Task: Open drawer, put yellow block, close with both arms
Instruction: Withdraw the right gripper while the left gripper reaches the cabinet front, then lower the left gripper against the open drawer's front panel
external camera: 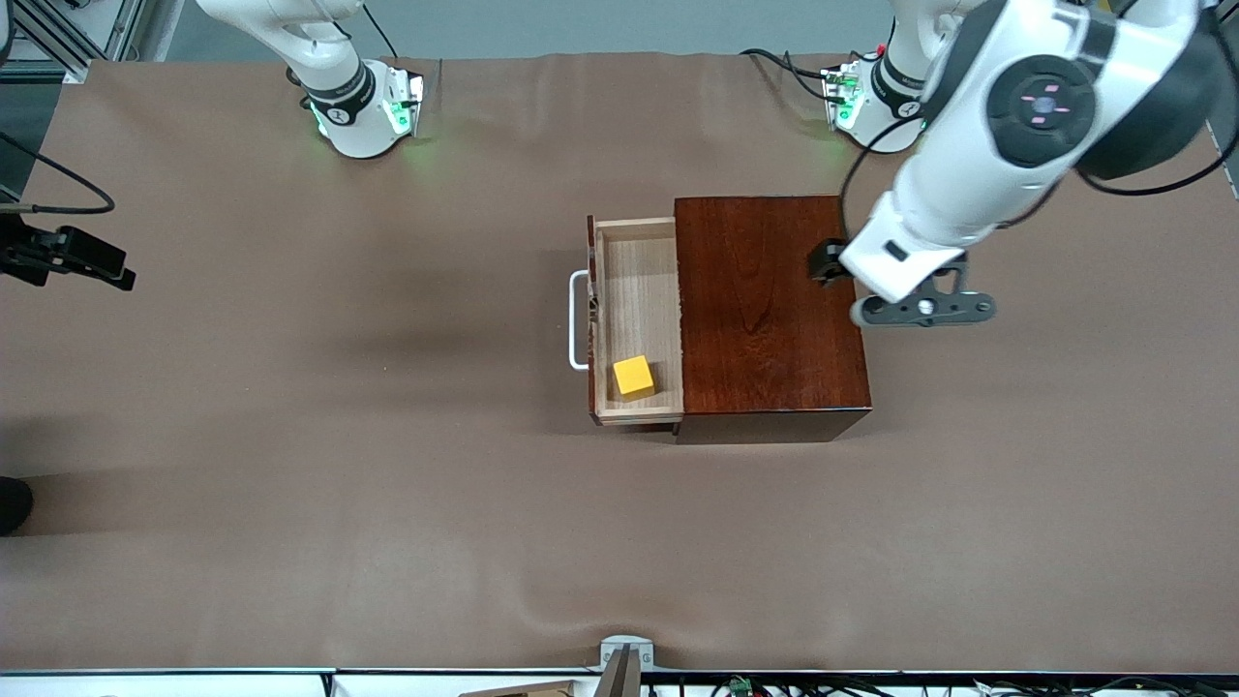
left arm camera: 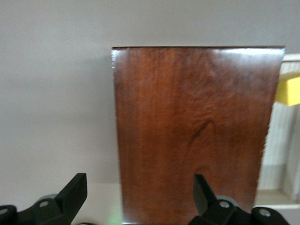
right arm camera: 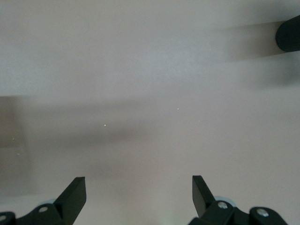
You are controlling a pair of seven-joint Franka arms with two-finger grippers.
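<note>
The drawer [external camera: 634,290] stands pulled out of the mahogany box [external camera: 765,310], its white handle [external camera: 578,319] pointing toward the right arm's end of the table. The yellow block [external camera: 634,376] lies inside the drawer, in the corner nearest the front camera. My left gripper [external camera: 831,261] hovers open over the box's back edge, at the end away from the drawer, holding nothing. In the left wrist view the left gripper [left arm camera: 139,187] looks along the box top [left arm camera: 192,131] to the block [left arm camera: 288,91]. My right gripper [right arm camera: 139,185] is open over bare table.
Brown cloth [external camera: 387,484] covers the whole table. A dark rounded thing [external camera: 12,503] sits at the table's edge toward the right arm's end, and a dark shape [right arm camera: 288,33] shows in the right wrist view. A grey fixture [external camera: 624,653] sits at the edge nearest the front camera.
</note>
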